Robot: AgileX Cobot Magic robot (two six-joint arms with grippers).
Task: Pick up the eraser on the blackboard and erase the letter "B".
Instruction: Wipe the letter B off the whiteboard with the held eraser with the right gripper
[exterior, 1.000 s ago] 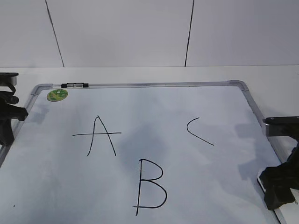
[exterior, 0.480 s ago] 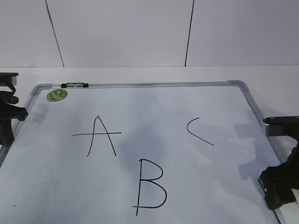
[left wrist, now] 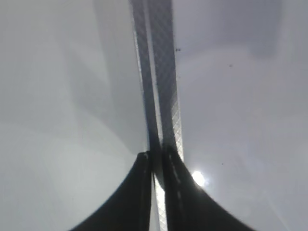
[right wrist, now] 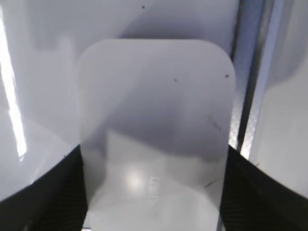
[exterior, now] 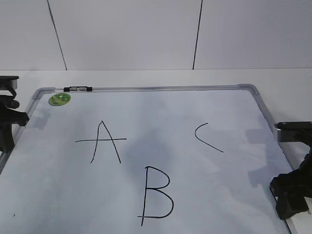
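The white eraser (right wrist: 154, 115) lies on the blackboard (exterior: 195, 112) by its right frame. My right gripper (right wrist: 154, 192) straddles it, with one dark finger against each long side; in the exterior view the gripper (exterior: 291, 200) sits low at the board's lower right edge and hides the eraser. The black letter "B" (exterior: 157, 192) is at the bottom middle of the board, well to the left of the right gripper. My left gripper (left wrist: 156, 156) is shut and empty above the board's left frame, at the far left of the exterior view (exterior: 7, 136).
A crossed "A" (exterior: 102, 142) is left of the B and a curved "C" (exterior: 207, 137) is up to its right. A green round sticker (exterior: 59, 99) and a small black clip (exterior: 78, 89) are at the board's far left corner. A white wall stands behind.
My right gripper has closed slightly on the eraser, and the white sliver of eraser beside it no longer shows. The left arm and the letters are unchanged.
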